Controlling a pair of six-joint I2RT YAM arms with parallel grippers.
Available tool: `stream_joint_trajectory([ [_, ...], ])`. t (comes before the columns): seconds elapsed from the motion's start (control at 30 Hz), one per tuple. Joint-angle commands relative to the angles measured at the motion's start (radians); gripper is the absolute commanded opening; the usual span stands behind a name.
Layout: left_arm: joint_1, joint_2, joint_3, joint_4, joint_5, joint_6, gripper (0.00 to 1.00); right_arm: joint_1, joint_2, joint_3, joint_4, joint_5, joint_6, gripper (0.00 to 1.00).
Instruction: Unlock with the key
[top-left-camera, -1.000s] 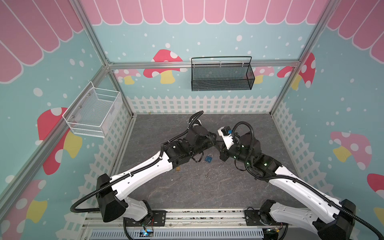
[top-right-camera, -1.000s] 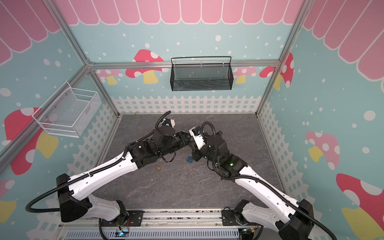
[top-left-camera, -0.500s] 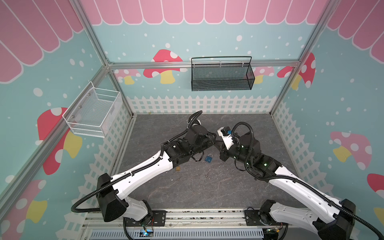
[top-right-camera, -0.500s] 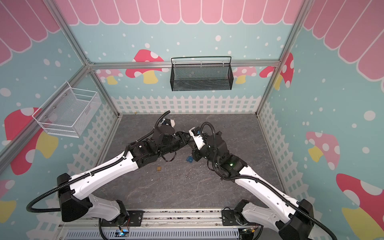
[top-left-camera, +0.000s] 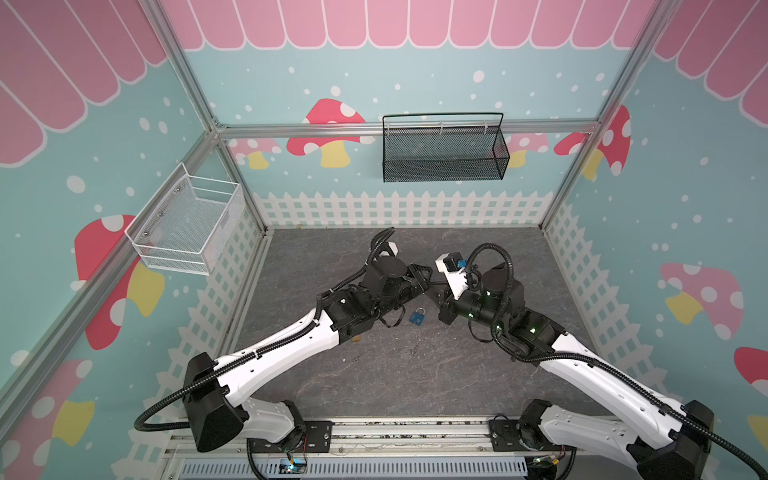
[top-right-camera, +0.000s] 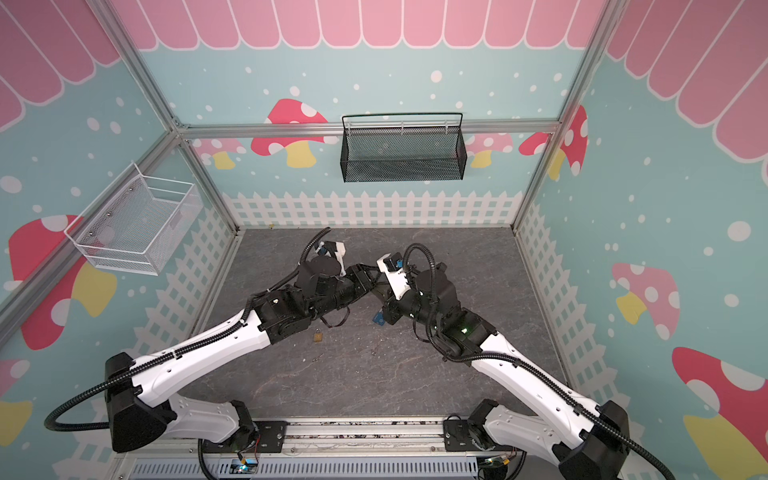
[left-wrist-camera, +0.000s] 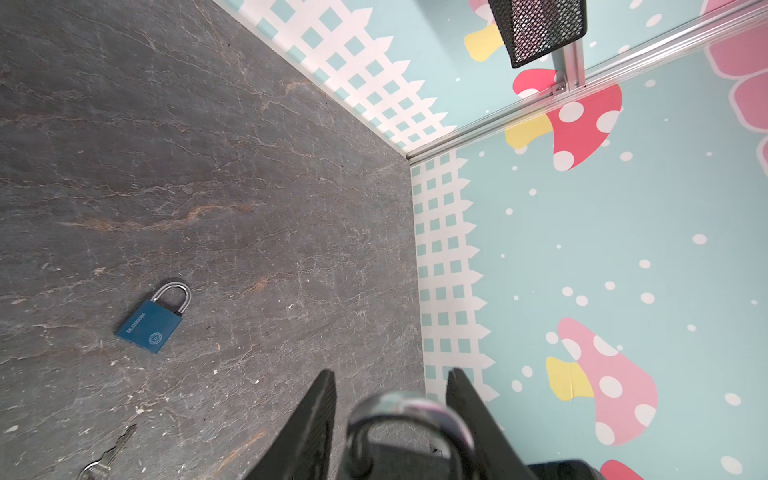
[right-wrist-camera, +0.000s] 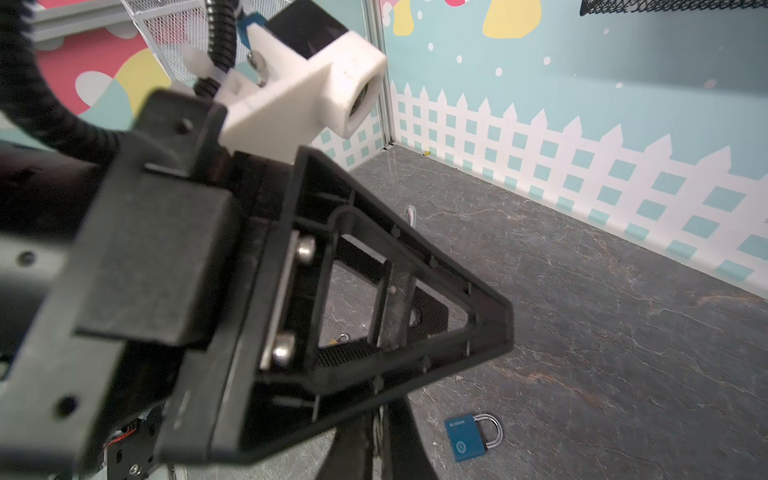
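both arms reach in from the near rail and meet nose to nose over the middle of the grey floor (top-left-camera: 415, 374). their forearms slope up, and the wrists are bent so the left gripper (left-wrist-camera: 390, 372) and the right gripper (right-wrist-camera: 376, 432) point at each other, tips almost touching, clear of the floor.

the left's fingers stand partway apart with a blurred silvery loop (left-wrist-camera: 409, 415) between them. shackle or ring, i can't say, and i can't tell whether they really pinch it. the right's fingers are pressed together. the left gripper's open frame fills most of the right wrist view and covers their tips, so i can't see whether anything sits between them.

down below, the blue padlock (top-left-camera: 417, 318) lies flat on the floor with its shackle closed. it sits under the meeting point and a little toward the near side, touched by neither gripper. a silver key (left-wrist-camera: 106, 455) lies on the floor near it, half cut off at the picture's edge. i can't pick it out in either top view. a small brass padlock (top-right-camera: 318, 336) lies on the floor just beside the left forearm.
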Motion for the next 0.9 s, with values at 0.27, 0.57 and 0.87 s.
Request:
stream_joint_trajectory([
  [0.27, 0.014, -0.038, -0.015, 0.01, -0.028, 0.02, 0.35, -0.004, -0.015, -0.018, 0.063, -0.022, 0.046, 0.0],
  [0.57, 0.021, -0.011, 0.02, -0.062, -0.027, 0.024, 0.43, -0.004, -0.002, 0.002, 0.021, 0.021, 0.009, 0.0],
  [0.87, 0.031, 0.035, 0.064, -0.076, 0.004, 0.019, 0.41, -0.004, 0.012, 0.02, -0.027, 0.062, -0.042, 0.0],
])
